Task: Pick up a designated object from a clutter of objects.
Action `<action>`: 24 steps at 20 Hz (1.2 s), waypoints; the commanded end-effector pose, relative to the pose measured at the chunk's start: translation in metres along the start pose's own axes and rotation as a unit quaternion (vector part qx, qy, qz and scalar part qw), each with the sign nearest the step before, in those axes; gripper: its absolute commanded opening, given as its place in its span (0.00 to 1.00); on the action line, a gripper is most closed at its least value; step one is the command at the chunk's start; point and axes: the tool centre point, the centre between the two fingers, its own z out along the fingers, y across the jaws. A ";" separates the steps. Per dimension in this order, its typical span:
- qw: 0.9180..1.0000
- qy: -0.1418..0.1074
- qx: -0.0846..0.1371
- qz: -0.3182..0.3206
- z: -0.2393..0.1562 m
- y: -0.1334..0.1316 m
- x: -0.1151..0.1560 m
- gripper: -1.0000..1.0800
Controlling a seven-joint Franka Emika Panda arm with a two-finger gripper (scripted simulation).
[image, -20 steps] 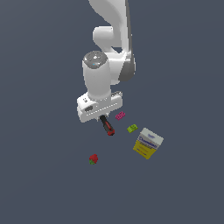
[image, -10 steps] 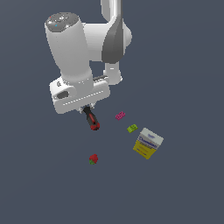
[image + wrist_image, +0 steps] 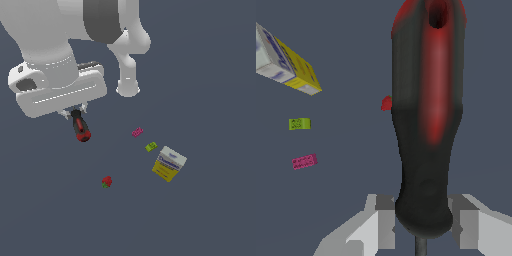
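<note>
A simulated white robot arm fills the upper left of the exterior view, its wide wrist block close to the camera. Beneath it the gripper (image 3: 75,114) is closed on the black-and-red tool (image 3: 80,127), a stubby screwdriver-like handle that hangs down from between the fingers with its rounded red end lowest. In the wrist view the tool (image 3: 428,115) stands out from the gripper (image 3: 423,227), its black end pinched between two pale grey fingertips (image 3: 378,222), with a thin metal shaft just showing below the grip.

The tool appears to be well above the dark grey desk (image 3: 210,215), judging from how large the arm looms and how small the other things look. The rest of the clutter lies on the desk, apart from the tool: a pink block (image 3: 137,132) near the middle, a lime-green block (image 3: 151,146) just to its right and nearer, and a yellow-and-white box (image 3: 169,163) close beside that. A red strawberry-like lump (image 3: 106,181) with a touch of green lies alone, nearer the camera and well apart from the others.

The step in hand looks like the lift: the designated object seems picked and carried clear. The next move likely calls only for holding the grip steady, since the tool hangs by one end and could swing or slip.
</note>
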 end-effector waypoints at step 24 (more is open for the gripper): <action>1.000 0.000 0.000 0.000 -0.085 0.060 0.004 0.00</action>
